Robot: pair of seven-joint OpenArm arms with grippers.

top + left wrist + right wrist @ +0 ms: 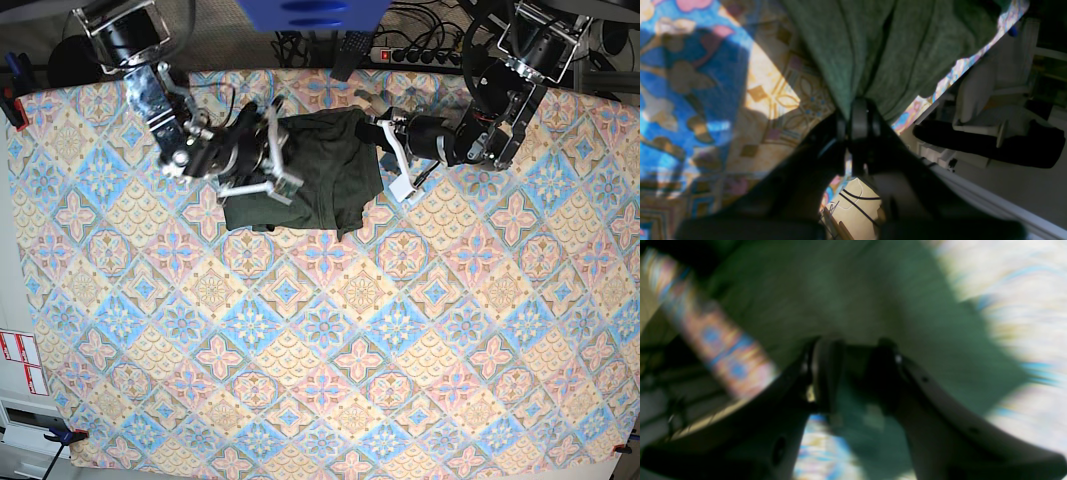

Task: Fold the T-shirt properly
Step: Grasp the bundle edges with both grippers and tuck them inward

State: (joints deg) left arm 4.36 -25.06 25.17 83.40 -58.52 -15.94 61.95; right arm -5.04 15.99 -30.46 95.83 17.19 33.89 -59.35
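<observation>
The dark olive-green T-shirt (322, 175) lies bunched at the back middle of the table. My left gripper (380, 138) is at its right edge. In the left wrist view the gripper (857, 111) is shut on a pinch of the T-shirt (890, 43), which hangs in folds above the cloth. My right gripper (276, 152) is at the shirt's left side. The right wrist view is blurred: the gripper (855, 373) has green fabric of the T-shirt (857, 290) between its fingers (825, 373).
A patterned tablecloth (320, 330) covers the whole table. The table's edge (960, 66) runs close behind the left gripper, with furniture beyond it. A power strip (430, 55) and cables lie past the back edge.
</observation>
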